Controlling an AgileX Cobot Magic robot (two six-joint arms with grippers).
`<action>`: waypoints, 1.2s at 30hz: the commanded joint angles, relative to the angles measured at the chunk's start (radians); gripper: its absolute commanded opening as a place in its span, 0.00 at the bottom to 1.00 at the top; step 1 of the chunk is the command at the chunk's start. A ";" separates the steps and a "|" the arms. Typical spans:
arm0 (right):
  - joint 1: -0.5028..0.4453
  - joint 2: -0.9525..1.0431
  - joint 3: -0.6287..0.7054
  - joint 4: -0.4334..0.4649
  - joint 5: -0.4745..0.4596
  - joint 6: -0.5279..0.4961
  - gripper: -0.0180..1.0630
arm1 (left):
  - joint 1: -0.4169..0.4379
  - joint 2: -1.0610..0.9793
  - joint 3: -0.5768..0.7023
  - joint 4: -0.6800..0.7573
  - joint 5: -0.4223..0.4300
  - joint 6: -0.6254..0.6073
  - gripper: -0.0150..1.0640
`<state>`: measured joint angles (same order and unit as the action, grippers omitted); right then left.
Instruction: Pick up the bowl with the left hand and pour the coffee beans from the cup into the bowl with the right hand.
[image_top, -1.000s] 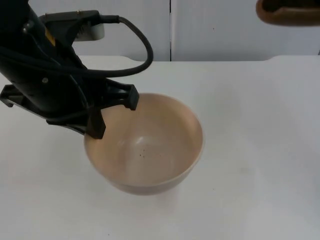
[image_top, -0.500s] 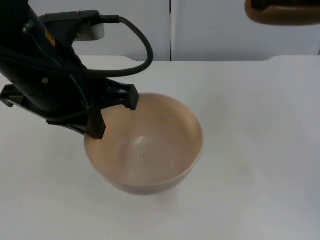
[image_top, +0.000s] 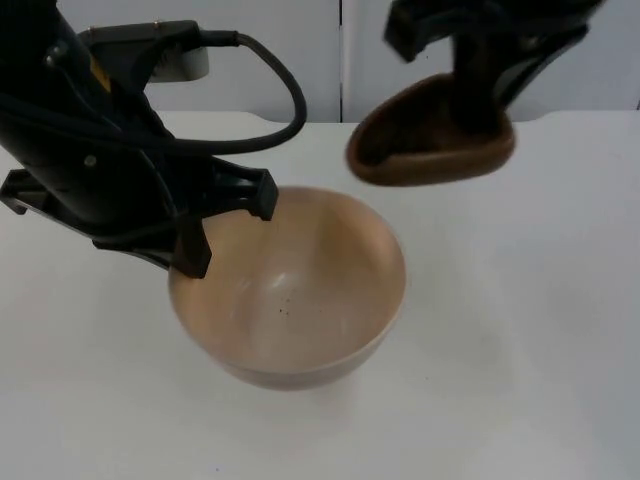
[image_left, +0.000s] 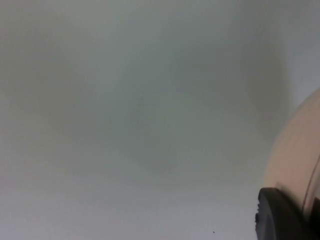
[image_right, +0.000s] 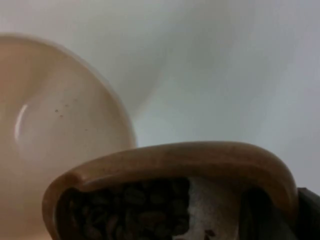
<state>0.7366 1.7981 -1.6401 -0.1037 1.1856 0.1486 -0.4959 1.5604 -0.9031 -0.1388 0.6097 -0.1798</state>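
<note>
White table (image_top: 520, 330) runs back to a grey wall (image_top: 270, 60). Above its middle hangs the beige bowl (image_top: 290, 290), the left gripper (image_top: 225, 225) clamped on its left rim. Just beyond the bowl's far right edge, the right gripper (image_top: 480, 100) holds the brown cup (image_top: 430, 135) in the air, fingers closed on it. Coffee beans (image_right: 125, 207) lie inside the cup.

The left gripper (image_top: 225, 225) clamped the left rim of the bowl (image_top: 300, 300), so that side was blocked. The right gripper (image_top: 480, 100) held the cup (image_top: 430, 140) above the table (image_top: 530, 330), just beyond the bowl's far-right rim. The bowl's mouth and the table on its right lay open.
</note>
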 joint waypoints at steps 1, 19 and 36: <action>0.020 0.005 -0.004 -0.006 -0.025 0.013 0.02 | -0.005 -0.004 0.002 -0.010 -0.010 -0.009 0.01; 0.219 0.010 -0.004 -0.511 -0.087 0.052 0.02 | -0.005 -0.002 0.002 -0.010 -0.012 -0.009 0.01; 0.302 -0.018 -0.004 -0.690 -0.087 -0.016 0.02 | -0.005 -0.002 0.002 -0.010 -0.016 -0.012 0.01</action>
<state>1.0269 1.7922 -1.6401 -0.7639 1.1053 0.1500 -0.4959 1.5604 -0.9031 -0.1388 0.6097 -0.1826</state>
